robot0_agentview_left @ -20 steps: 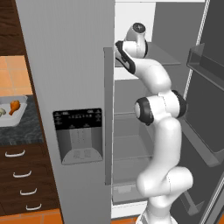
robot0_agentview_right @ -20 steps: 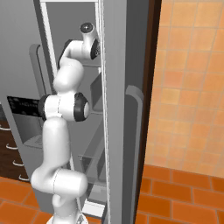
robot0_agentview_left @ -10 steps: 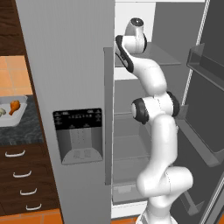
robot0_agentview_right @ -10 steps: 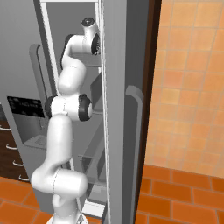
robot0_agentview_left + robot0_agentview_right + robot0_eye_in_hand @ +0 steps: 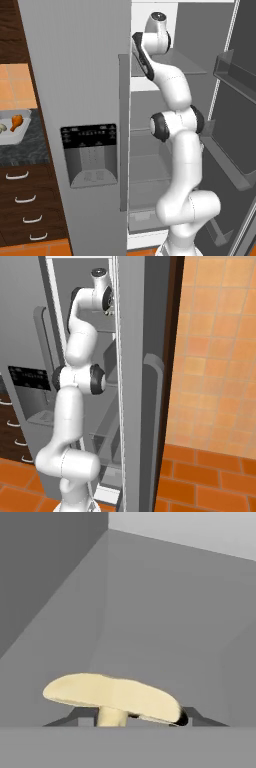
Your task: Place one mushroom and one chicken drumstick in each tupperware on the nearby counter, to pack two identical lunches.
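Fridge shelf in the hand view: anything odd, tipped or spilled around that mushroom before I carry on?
Nothing stands out. The mushroom is held between the jaws above the grey fridge shelf, cap whole, with no spill or debris near it. The jaws sit low around its base, largely hidden by the cap.

White arm [image 5: 180, 150] reaching into open fridge [image 5: 85, 100], tupperware [image 5: 12, 131] with drumstick [image 5: 17, 121] on counter [image 5: 20, 150]
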You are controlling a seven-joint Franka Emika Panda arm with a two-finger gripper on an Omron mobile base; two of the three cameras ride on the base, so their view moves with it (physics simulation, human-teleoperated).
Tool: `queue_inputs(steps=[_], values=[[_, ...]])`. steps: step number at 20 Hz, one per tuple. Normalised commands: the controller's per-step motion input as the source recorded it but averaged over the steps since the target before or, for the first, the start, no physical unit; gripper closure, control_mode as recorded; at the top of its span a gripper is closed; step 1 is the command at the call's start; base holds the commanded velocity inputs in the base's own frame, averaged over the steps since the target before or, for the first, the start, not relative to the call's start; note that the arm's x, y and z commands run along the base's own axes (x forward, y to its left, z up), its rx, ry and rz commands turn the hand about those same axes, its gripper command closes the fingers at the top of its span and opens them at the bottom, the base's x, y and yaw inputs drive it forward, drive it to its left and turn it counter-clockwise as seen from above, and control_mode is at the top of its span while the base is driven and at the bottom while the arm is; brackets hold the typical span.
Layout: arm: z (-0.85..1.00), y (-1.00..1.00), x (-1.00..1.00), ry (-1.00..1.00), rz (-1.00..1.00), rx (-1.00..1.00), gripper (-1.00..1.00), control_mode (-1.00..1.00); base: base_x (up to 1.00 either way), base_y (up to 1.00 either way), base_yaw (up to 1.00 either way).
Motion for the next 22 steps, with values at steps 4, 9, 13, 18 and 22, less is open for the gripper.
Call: queue_inputs(steps=[4, 9, 13, 18, 22], values=[[-0.49, -0.07, -0.84, -0.23, 0.00, -0.06, 1.00, -1.00, 0.00, 0.00, 0.00], [-1.00, -0.38, -0.03, -0.27, 0.01, -0.20, 1.00, -1.00, 0.00, 0.00, 0.00], [-1.00, -0.36, 0.01, -0.34, 0.02, -0.24, 1.00, -1.00, 0.00, 0.00, 0.00], [-0.83, -0.03, -0.69, -0.49, 0.08, -0.16, 1.00, -1.00, 0.00, 0.00, 0.00], [0.04, -0.01, -1.00, -0.13, 0.00, 0.03, 1.00, -1.00, 0.00, 0.00, 0.00]])
